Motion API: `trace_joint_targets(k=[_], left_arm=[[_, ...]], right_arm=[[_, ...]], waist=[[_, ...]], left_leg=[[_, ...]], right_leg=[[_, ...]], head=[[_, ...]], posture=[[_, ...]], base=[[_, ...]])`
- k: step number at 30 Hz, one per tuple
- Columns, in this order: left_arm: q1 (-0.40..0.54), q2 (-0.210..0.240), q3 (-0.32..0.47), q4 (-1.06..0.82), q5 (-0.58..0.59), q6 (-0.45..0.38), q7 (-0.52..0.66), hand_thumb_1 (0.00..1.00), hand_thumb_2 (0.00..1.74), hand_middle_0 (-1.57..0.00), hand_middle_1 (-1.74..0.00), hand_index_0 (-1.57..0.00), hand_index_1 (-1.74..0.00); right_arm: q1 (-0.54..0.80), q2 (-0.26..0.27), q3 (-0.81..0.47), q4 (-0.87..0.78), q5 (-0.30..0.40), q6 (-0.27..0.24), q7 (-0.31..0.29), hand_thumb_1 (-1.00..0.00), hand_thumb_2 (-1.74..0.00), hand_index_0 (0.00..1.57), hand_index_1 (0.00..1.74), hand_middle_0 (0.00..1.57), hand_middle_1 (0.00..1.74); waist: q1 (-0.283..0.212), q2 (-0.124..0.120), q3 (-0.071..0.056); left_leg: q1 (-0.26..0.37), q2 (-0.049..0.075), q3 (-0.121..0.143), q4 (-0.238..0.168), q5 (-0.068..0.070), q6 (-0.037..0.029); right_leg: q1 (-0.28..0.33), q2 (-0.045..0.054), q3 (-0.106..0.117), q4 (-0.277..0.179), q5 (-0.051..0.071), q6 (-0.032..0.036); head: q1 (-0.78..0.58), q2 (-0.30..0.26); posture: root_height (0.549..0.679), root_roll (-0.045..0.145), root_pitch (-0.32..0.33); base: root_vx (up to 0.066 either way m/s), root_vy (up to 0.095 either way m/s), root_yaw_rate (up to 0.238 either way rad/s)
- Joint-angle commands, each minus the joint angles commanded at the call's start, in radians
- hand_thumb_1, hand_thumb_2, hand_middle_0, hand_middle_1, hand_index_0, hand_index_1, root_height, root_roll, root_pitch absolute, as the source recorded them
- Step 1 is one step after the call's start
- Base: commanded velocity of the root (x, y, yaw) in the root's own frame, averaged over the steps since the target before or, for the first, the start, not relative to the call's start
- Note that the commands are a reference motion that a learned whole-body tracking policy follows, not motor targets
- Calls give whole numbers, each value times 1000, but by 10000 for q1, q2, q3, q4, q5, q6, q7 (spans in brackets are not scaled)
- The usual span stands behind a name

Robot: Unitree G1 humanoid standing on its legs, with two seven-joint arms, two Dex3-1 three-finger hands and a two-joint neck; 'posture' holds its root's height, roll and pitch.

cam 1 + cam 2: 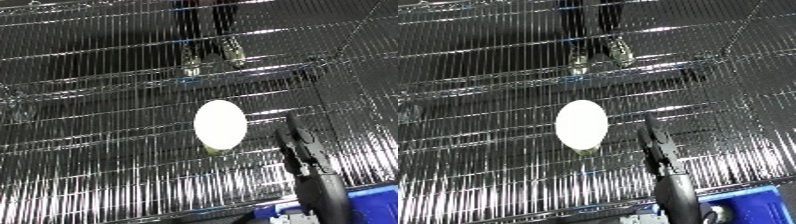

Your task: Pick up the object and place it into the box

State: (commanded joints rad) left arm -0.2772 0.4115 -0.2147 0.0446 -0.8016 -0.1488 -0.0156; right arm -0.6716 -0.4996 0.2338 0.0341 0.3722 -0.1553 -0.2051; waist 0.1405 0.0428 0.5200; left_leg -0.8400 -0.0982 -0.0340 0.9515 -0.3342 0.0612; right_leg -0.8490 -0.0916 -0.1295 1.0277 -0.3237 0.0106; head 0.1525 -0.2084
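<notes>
Reaching is the step in hand: the right robot hand [300, 145] rises from the lower edge, fingers straight and released, holding nothing. Just beside it, up and left, lies the white oval object [220, 124] on the wire shelf [89, 150]. Next it must close around the object, then carry it to the blue bin [753, 200] near the forearm.

Right hand [300, 145]: black, reaching up from the lower right edge on its forearm [322, 195], fingers extended straight and together. Left hand out of view.
</notes>
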Motion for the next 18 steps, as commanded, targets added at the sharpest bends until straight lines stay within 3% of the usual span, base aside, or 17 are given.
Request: trace_joint_targets(k=[7, 13, 18], left_arm=[[-168, -66, -109, 14, 51, 8, 35, 1000, 1740, -1570, -1740, -1570, -1740], [-439, -11, -216, 88, 33, 10, 56, 1000, 1740, -1570, -1740, -1570, -1740], [-580, 34, -305, 166, -99, 2, 64, 1000, 1740, -1570, -1740, -1570, -1740]], right_arm=[[-252, -18, 110, 274, 141, 65, 160, 0, 0, 0, 0, 0, 0], [-904, -52, 282, 1014, 519, 204, 141, 0, 0, 0, 0, 0, 0], [-1470, -114, 419, 1672, 831, 227, 116, 0, 0, 0, 0, 0, 0]], waist=[[22, 12, 0], [135, 120, 0], [227, 226, 0]], left_leg=[[-269, 31, 22, 251, -118, 1], [-353, 36, 3, 209, -77, -31], [-437, -6, -21, 184, -38, -28]], right_leg=[[-260, -2, 7, 190, -71, -16], [-373, -64, -13, 187, -30, -4], [-474, -77, -32, 205, -22, -42]], head=[[150, 48], [633, 87], [966, 48]], posture=[[591, 20, 225], [591, 20, 233], [590, 21, 240]], base=[[9, 3, 2], [12, -3, 29], [11, 3, 44]])
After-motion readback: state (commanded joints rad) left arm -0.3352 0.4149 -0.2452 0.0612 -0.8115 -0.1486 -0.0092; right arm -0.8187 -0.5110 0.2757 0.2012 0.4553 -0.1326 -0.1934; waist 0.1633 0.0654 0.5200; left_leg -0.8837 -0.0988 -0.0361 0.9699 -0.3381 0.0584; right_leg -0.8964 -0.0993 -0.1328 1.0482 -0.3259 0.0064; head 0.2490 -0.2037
